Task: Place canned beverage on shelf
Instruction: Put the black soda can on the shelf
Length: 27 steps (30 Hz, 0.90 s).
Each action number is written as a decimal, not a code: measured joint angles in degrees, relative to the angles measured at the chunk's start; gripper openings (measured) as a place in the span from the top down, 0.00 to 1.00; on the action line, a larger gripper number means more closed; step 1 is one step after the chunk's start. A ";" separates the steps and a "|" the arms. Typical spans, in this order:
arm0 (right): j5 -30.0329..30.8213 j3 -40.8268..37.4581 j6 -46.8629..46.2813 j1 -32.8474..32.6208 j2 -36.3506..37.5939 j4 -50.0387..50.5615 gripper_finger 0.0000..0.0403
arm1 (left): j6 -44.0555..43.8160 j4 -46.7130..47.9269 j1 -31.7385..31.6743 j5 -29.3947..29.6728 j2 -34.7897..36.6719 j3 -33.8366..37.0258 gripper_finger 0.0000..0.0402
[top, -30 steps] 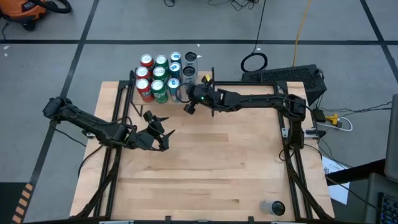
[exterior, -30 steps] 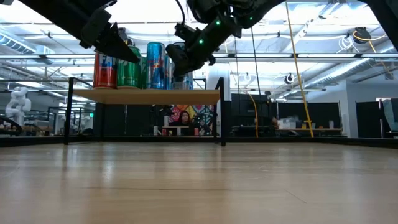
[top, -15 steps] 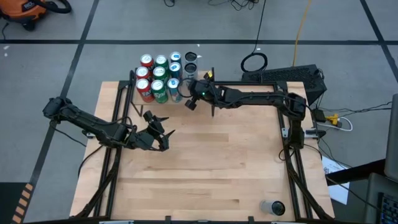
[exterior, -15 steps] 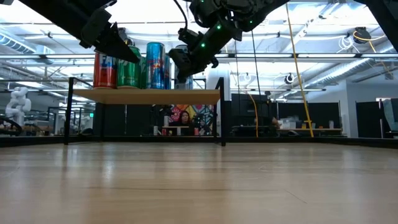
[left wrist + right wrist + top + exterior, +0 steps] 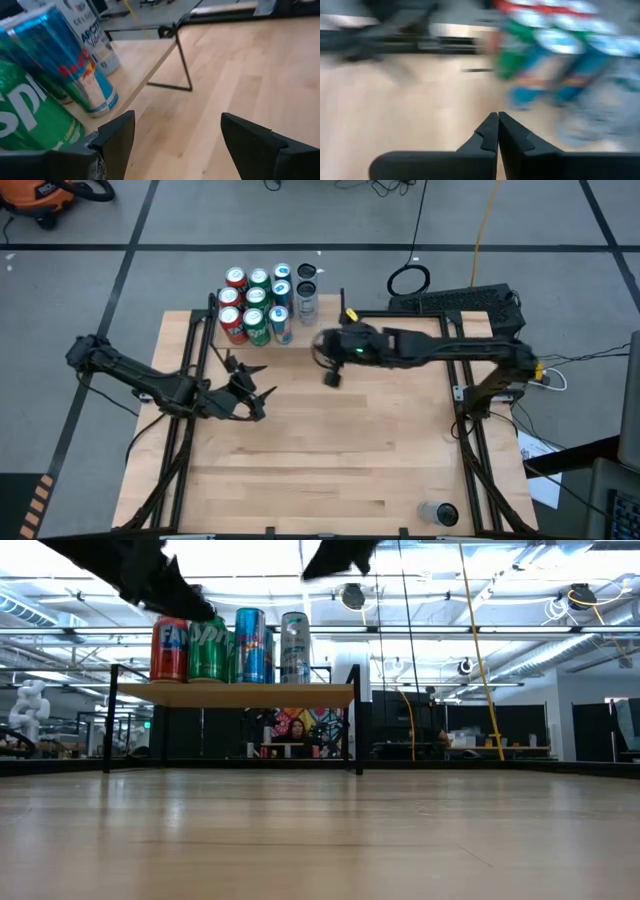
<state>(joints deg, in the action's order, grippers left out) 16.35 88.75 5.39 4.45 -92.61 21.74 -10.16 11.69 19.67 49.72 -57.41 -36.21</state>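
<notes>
The shelf (image 5: 235,695), a small light-wood board on black uprights, stands at the table's far edge. Several upright cans rest on it: red (image 5: 169,648), green (image 5: 207,646), blue (image 5: 250,644) and a silver one (image 5: 294,645) at its right end (image 5: 307,298). My right gripper (image 5: 322,350) hangs shut and empty above the table, right of the shelf's near corner; its closed fingers (image 5: 497,131) point toward the blurred cans. My left gripper (image 5: 252,383) hovers open on the shelf's near side, nothing between its fingers (image 5: 175,135), facing past the cans.
One more can (image 5: 437,513) stands at the table's near right corner. Bare wood spreads across the table's middle and near side (image 5: 340,450). A person (image 5: 297,730) sits far behind the shelf, off the table.
My right gripper, shut throughout, has drawn back from the cans at the shelf's right end, going up and toward the table's right and near side. In the low view it has risen almost out of the picture, uncovering the silver can. The cans have stayed in place.
</notes>
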 joint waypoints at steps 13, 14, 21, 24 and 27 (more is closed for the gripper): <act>-16.11 0.02 -31.29 -11.43 13.63 31.63 0.81 | 4.79 -24.40 4.93 -11.10 -7.13 3.83 0.29; -14.22 0.00 -34.07 -13.64 13.61 32.78 0.78 | 6.46 -30.02 5.13 -14.30 -9.09 5.01 0.29; -9.24 0.00 -61.31 -26.08 11.59 48.42 0.64 | 16.92 -57.73 3.52 -22.98 -23.84 6.99 0.29; -13.97 0.00 -73.78 -31.09 10.34 55.47 0.62 | 18.43 -65.68 1.29 -28.55 -29.08 6.39 0.29; -20.17 0.00 -83.44 -35.79 8.87 58.61 0.61 | 18.38 -68.96 -0.98 -36.69 -33.32 4.66 0.29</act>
<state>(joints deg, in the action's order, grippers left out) -3.82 88.75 -78.05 -31.34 -83.74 80.36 8.22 -57.27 18.69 13.03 -90.72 -31.55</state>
